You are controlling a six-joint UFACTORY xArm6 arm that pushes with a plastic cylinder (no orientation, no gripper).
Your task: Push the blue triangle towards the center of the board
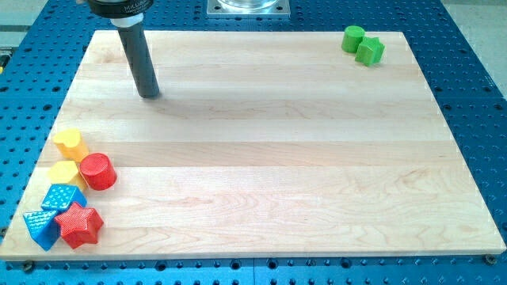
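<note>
Blue triangle [40,228] unmoved, bottom-left corner.
My tip [149,95], no pincer fitted, well away from it; judged best approach: from its outer-left side.

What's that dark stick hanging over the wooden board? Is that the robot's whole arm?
That is its working end: a straight, smooth, dark grey rod, round in section. My tip is its blunt lower end. Above, it joins a wider black collar with a plain pale ring below it. No cables or hand show.
</note>
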